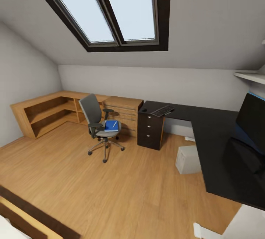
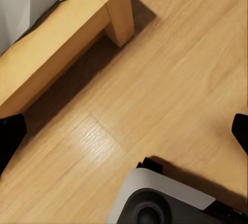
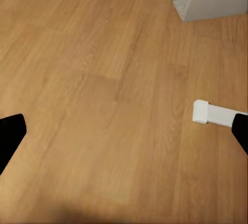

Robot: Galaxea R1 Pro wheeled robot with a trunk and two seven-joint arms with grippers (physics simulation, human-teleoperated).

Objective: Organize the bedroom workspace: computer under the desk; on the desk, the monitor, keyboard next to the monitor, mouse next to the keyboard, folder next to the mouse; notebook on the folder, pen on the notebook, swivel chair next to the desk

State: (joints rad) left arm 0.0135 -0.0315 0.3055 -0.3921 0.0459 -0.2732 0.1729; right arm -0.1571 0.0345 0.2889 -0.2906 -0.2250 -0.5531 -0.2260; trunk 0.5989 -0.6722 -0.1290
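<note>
Wood floor right under us, w/ both grippers hanging over bare boards: left gripper (image 2: 124, 131) and right gripper (image 3: 124, 131) each have fingers spread wide apart, holding nothing, prob. because we're in transit w/ nothing near enough to grab. Mid-room, the computer (image 1: 188, 159) sits on the floor at the desk (image 1: 217, 136) edge, monitor (image 1: 253, 119) on top at the right. Further back, the swivel chair (image 1: 96, 119) stands well apart from the desk carrying the folder (image 1: 110, 126) w/ the pen (image 1: 115, 124) on it, keyboard (image 1: 162, 111) and what looks like the mouse (image 1: 144, 110) on the far wing.
</note>
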